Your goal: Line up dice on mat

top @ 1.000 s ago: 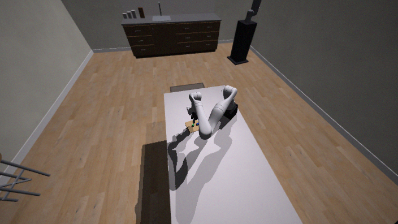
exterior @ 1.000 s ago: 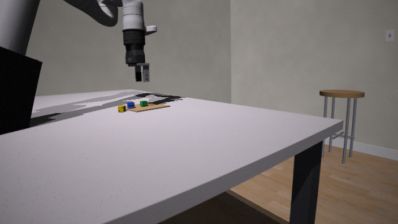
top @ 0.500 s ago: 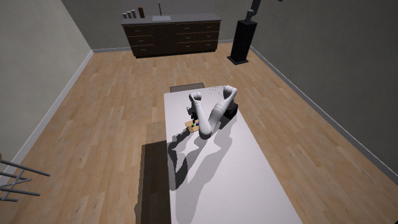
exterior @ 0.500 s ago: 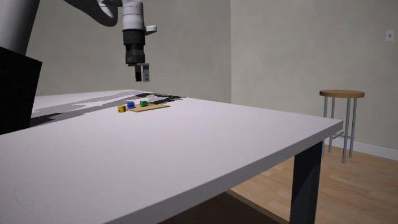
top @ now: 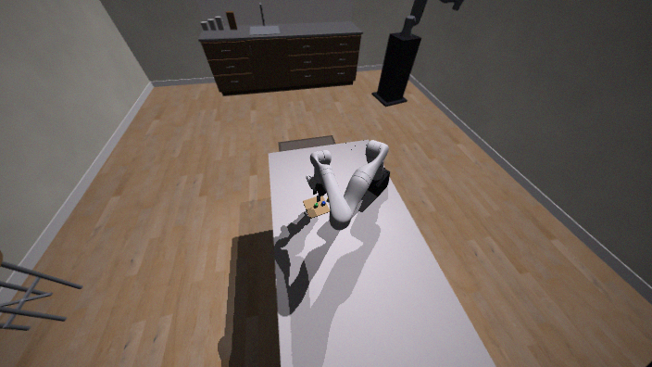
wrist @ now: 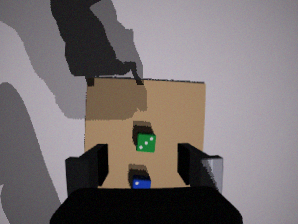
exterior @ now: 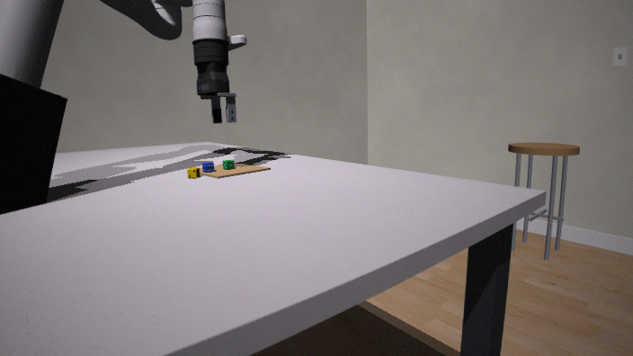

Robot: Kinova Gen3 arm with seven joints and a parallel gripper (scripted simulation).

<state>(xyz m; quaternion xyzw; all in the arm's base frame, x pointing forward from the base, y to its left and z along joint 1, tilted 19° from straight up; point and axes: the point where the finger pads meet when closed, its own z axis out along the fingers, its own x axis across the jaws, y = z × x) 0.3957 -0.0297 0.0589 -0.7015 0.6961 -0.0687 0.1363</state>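
Nearest in the exterior view, a wide stretch of the pale grey surface (exterior: 289, 240) is seen, borne at its corner by a dark leg. Farther along it, a yellow die (exterior: 192, 173) is found resting directly on the surface, just beside the near edge of a thin tan mat (exterior: 245, 169) and not on it. A blue die (exterior: 208, 166) is seen at the edge of the mat next to the yellow one; whether it stands fully on the mat cannot be told from this angle. A green die (exterior: 227, 164) is placed on the mat beyond it, apart from the blue one. In the wrist view the green die (wrist: 145, 141) is shown near the middle of the mat (wrist: 180, 110), with the blue die (wrist: 139, 181) below it at the mat's edge, partly hidden by the black body of the hand. The numbers on the dice are too small to be read in the exterior view. Above the dice, the hand (exterior: 223, 120) is held well clear of the surface, pointing straight down, its fingers (exterior: 230, 109) spread wide with nothing between them. Behind, the pale arm is bent back toward its dark base (exterior: 28, 146). Off to the side, a wooden stool (exterior: 543, 148) is set on the floor by the wall.
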